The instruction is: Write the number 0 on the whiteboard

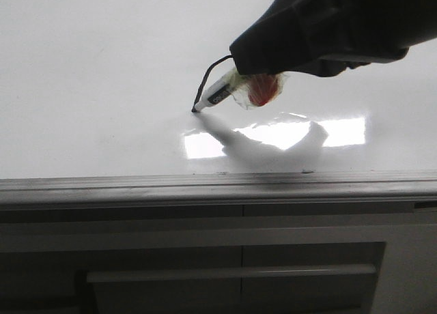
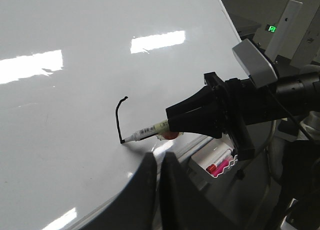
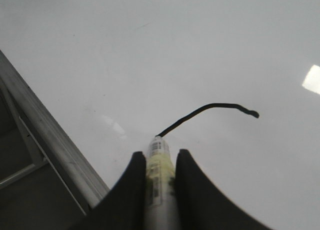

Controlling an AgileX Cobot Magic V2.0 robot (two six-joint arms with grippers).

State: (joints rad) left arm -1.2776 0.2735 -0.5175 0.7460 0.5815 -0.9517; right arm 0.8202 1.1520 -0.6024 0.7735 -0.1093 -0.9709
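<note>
Nearest, the grey rail (image 1: 218,189) edges the whiteboard (image 1: 89,75). Beyond it, the right claw (image 3: 159,177) pinches a marker (image 1: 217,95), tip touching the board at the end of a curved stroke (image 1: 205,78) (the 0's first side only). Best keep pressure even and curve round to close. The arm reaches in from the right, angled down. The left claw (image 2: 159,165) is nearly pressed together, empty.

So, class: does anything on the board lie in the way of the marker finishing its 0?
Nothing visible does. The right pincer holds the marker, tip on the whiteboard at the end of the partial stroke; the surface around it is bare.
</note>
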